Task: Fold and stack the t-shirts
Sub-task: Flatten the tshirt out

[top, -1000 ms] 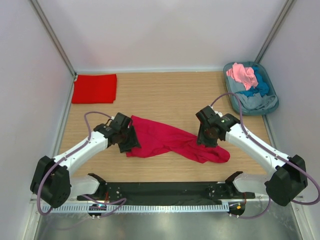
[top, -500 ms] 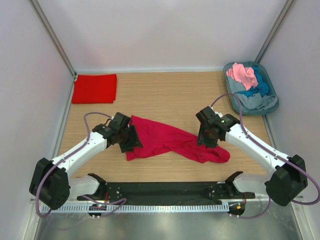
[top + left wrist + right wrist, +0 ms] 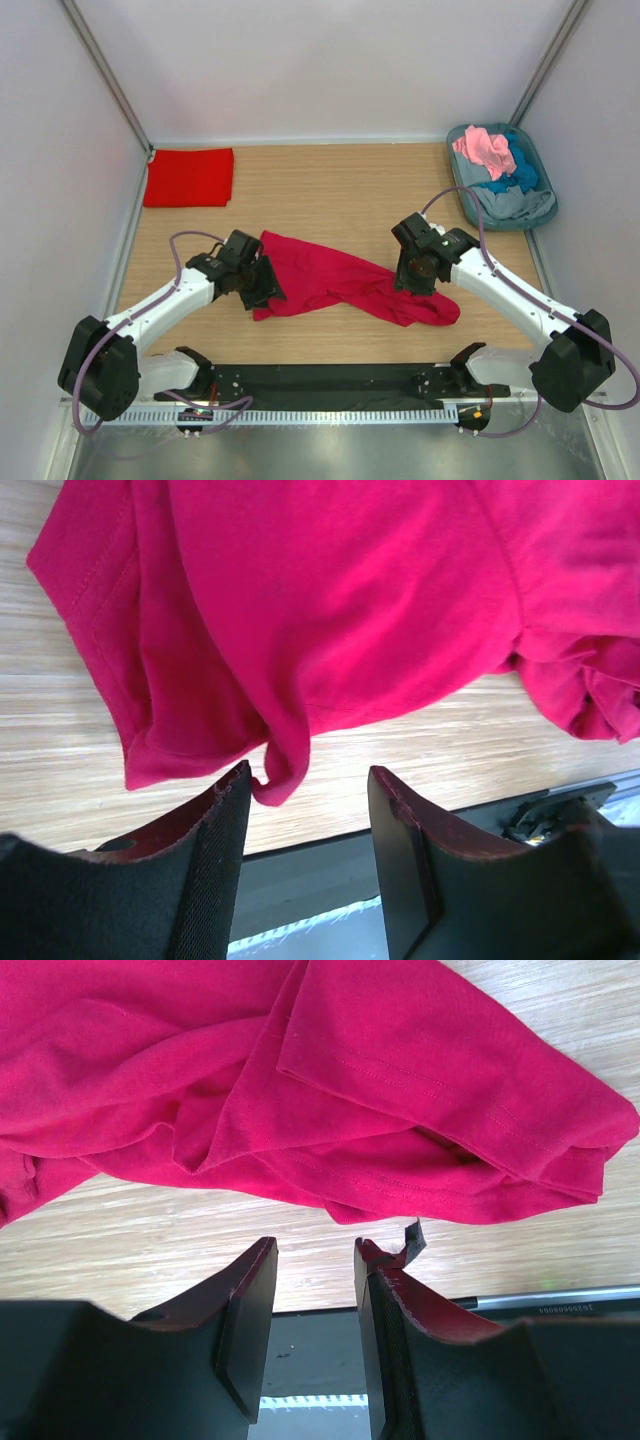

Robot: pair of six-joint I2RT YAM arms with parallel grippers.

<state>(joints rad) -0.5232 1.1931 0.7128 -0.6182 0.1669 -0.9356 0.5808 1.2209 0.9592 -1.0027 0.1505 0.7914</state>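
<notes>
Our left gripper (image 3: 307, 780) has eased slightly back from the crimson shirt (image 3: 345, 280), its fingers parted and empty, with a hem corner just ahead of them. The right gripper (image 3: 315, 1250) has not moved and is also parted and empty. The shirt lies crumpled mid-table (image 3: 330, 190), so we judge folding has barely started. A folded red shirt (image 3: 189, 177) sits far left and the tub (image 3: 545, 208) far right. Nothing blocks us.

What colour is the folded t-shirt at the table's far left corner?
Plain scarlet red; the folded t-shirt shows best in the top external view.
</notes>
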